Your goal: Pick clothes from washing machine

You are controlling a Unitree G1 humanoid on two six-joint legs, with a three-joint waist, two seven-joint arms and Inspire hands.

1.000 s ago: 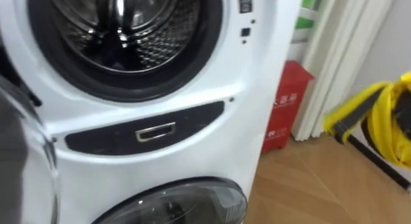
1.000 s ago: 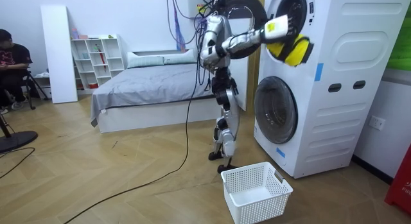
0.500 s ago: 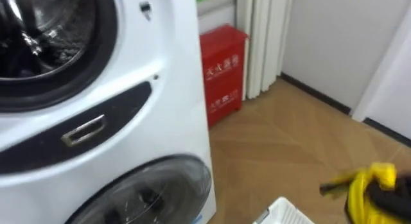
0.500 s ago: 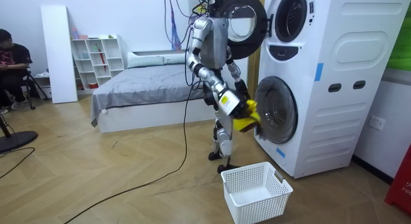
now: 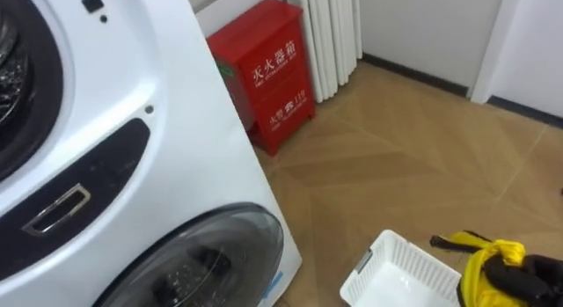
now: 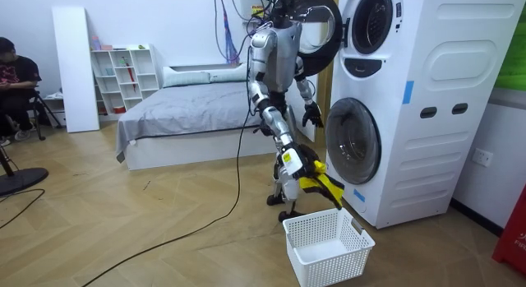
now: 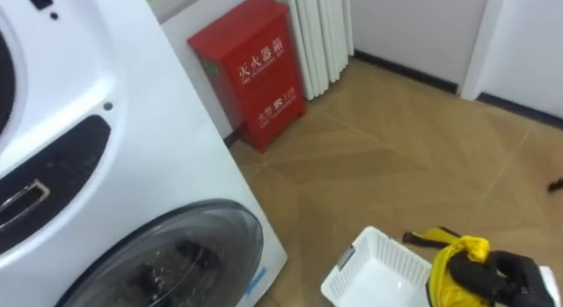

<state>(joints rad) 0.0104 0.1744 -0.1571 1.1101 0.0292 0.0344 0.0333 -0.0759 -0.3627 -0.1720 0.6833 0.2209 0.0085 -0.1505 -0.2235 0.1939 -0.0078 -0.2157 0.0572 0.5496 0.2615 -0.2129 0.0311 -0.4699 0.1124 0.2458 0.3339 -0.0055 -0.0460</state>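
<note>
Two stacked white washing machines are standing before the robot, the upper door hanging open and the lower glass door shut. The robot is standing close in front of them (side-on in the room view) with its right arm reaching down.

Beside the machines a red box is sitting against the wall, next to a white curtain. A white basket is resting on the wooden floor just before the lower door. Behind the robot a bed is filling the room's middle, and a person is sitting well apart at the room view's left.

Its right hand is clenching a yellow garment, which is hanging over the basket's far side. The cloth is bunching under the hand, with a dark-edged strip poking toward the machines. In the room view its long axis is slanting down toward the basket's rim.

The left hand is hanging near the lower door, open. The right hand and the basket's near side are being cut off by the eye views' lower edge, so the garment's full shape is staying hard to make out.
</note>
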